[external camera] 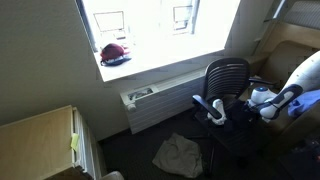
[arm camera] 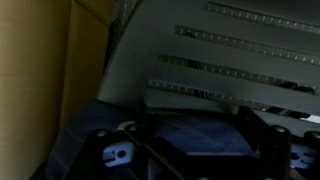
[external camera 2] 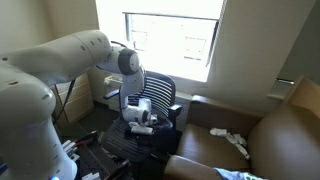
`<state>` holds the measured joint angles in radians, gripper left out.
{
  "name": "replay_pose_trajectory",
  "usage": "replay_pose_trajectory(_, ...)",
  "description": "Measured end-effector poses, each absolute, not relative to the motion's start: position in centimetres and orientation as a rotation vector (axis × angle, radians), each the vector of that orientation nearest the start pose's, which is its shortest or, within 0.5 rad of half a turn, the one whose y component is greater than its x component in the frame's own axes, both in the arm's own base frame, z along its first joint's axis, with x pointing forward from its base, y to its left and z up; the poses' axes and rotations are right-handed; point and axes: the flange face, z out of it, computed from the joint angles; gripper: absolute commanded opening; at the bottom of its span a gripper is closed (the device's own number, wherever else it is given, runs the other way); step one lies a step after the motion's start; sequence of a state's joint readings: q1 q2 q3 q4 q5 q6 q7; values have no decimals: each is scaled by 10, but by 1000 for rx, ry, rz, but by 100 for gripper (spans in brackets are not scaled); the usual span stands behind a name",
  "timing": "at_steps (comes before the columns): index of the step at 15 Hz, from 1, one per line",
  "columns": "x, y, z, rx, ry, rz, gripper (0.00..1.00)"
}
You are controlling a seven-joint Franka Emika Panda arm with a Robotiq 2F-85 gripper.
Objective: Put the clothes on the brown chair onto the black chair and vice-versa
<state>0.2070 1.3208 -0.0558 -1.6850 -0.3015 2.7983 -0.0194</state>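
One dark garment (arm camera: 190, 130) lies under the spread gripper (arm camera: 200, 160) (over the black chair (external camera: 228, 75)); press deep before closing, gathering enough cloth.

The mesh back of the black chair (external camera 2: 162, 92) stands close to the end effector (external camera 2: 143, 124); the brown chair (external camera 2: 275, 140) crowds one side. The floor (external camera: 130, 152) around the grey-beige piece (external camera: 180, 153) lies open

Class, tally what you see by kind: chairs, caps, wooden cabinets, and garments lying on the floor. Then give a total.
Chairs: 2, the black chair and the brown chair
Caps: 1, the red cap
Wooden cabinets: 1, the pale cabinet
Garments on the floor: 1, the grey-beige piece
Total: 5
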Motion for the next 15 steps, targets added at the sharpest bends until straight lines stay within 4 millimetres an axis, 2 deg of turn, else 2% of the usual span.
replay_pose_trajectory(4, 531, 92, -161, -3197, -857, 239, 31)
replay_pose_trajectory(8, 540, 85, -159, -3230, -881, 202, 3)
replay_pose_trajectory(10, 544, 81, -157, -3242, -876, 186, 0)
replay_pose_trajectory(15, 553, 81, -152, -3248, -841, 127, 1)
